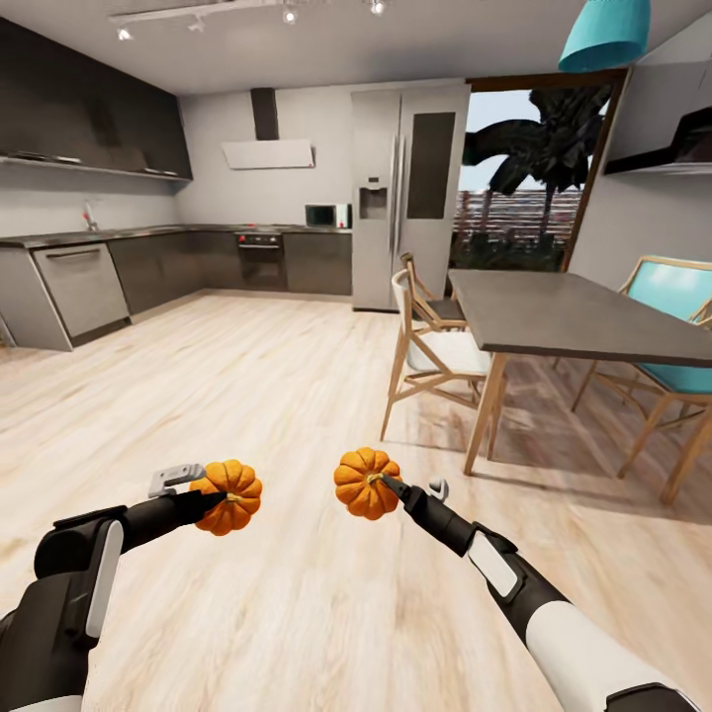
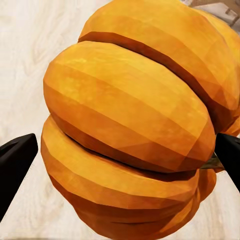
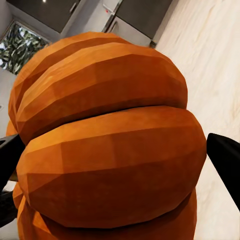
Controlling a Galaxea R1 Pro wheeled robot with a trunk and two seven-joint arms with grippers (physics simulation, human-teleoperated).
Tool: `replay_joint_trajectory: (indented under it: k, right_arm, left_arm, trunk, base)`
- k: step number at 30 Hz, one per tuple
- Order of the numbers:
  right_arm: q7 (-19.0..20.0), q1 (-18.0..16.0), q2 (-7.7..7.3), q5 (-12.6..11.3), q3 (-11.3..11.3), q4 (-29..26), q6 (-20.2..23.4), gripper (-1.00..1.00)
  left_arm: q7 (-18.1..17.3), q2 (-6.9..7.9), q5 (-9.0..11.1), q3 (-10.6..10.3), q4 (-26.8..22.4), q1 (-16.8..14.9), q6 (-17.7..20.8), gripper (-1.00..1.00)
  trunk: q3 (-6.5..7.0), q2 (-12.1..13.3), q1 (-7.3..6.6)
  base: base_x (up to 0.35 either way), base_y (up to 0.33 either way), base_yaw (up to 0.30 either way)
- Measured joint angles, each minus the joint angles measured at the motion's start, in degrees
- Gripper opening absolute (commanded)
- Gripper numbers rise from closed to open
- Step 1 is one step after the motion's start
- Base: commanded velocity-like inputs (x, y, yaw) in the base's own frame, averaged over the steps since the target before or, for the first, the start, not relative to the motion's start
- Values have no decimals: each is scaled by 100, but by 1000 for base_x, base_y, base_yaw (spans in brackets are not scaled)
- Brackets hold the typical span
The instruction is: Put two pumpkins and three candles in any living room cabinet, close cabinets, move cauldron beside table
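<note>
Two small orange ribbed pumpkins hang in the air over the wooden floor. My left gripper (image 1: 220, 497) is shut on the left pumpkin (image 1: 229, 496), and up close that pumpkin (image 2: 130, 135) sits between two black fingertips (image 2: 15, 165). My right gripper (image 1: 388, 484) is shut on the right pumpkin (image 1: 365, 482), and the right wrist view has the same pumpkin (image 3: 105, 150) between its black fingertips (image 3: 227, 165). The candles, the cabinet, the cauldron and the coffee table are out of view.
I face a kitchen: dark counters (image 1: 148, 267) along the left and back walls, a steel fridge (image 1: 407, 193) at the back. A grey dining table (image 1: 574, 316) with wooden chairs (image 1: 425, 351) stands at the right. Pale wooden floor (image 1: 247, 396) spreads ahead.
</note>
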Motion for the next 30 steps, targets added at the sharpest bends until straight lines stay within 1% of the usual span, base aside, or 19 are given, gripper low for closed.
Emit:
replay_joint_trajectory:
  k: [7,11,17,22,30]
  right_arm:
    - [1,0,8,-1,1,1,1,-100]
    - [0,0,9,2,0,1,-2,-100]
    - [-14,0,11,22,-3,3,-10,-100]
    - [-243,0,11,21,-4,-6,-4,-100]
    - [-314,0,9,35,-3,-2,-3,-100]
  left_arm:
    - [7,-1,-3,-12,0,-1,6,-100]
    - [24,-1,-3,-107,0,-1,13,-100]
    - [53,-1,-11,-123,0,-1,15,-100]
    - [69,-1,-16,-116,0,-1,15,-100]
    - [73,7,-21,-106,0,-1,15,-100]
  trunk:
    - [170,279,-153]
    - [267,440,-241]
    - [413,680,-373]
    - [534,881,-483]
    - [729,1202,-659]
  base:
    - [0,-1,230]
    - [0,0,230]
    - [0,0,230]
    - [0,0,230]
    - [0,0,228]
